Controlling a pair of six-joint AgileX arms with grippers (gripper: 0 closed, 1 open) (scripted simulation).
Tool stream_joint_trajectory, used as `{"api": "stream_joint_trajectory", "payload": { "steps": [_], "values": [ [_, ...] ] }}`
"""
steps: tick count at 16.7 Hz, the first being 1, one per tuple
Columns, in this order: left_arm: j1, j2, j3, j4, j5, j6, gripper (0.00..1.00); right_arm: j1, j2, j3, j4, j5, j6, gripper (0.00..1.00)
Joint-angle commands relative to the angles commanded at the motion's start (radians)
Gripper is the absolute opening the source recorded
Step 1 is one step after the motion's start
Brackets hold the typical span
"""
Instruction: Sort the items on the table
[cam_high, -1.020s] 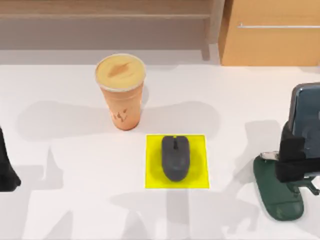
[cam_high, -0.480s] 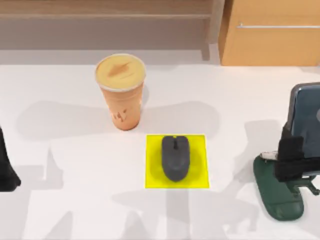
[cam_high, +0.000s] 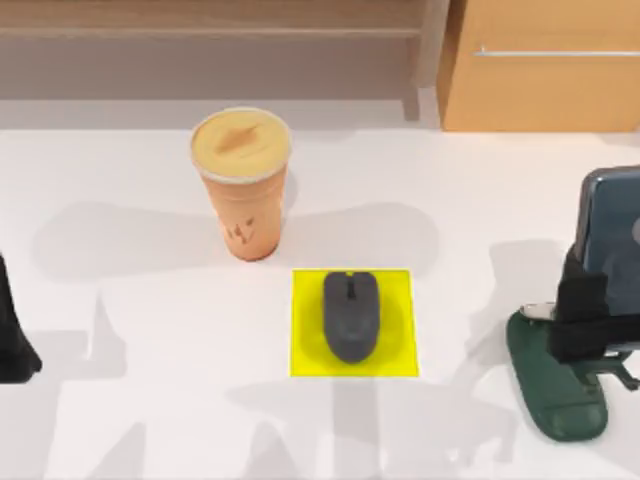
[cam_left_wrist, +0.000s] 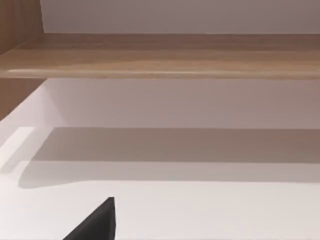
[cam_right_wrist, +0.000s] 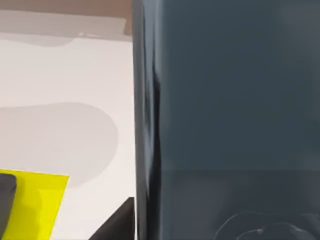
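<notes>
At right table edge, right gripper pinches the phone upright over the green stand. Mouse lies centred on the yellow square, open table to its left. Farther back stands the cup; left gripper parked at left edge, fingers unclear.

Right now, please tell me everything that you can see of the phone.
The phone is a flat slate-grey rectangle with rounded corners and a lighter edge, its face smooth and glossy. It stands upright at the table's right side, over the dark green stand. The right end effector, black, overlaps its lower part. In the right wrist view, its dark face looms close.
</notes>
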Motion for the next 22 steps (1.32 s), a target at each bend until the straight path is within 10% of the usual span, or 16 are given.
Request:
{"api": "stream_joint_trajectory", "payload": {
  "steps": [22],
  "values": [
    [0.000,0.000,0.000,0.000,0.000,0.000,1.00,0.166,-0.087,0.023,-0.158,0.112,0.090,1.00]
  ]
}}
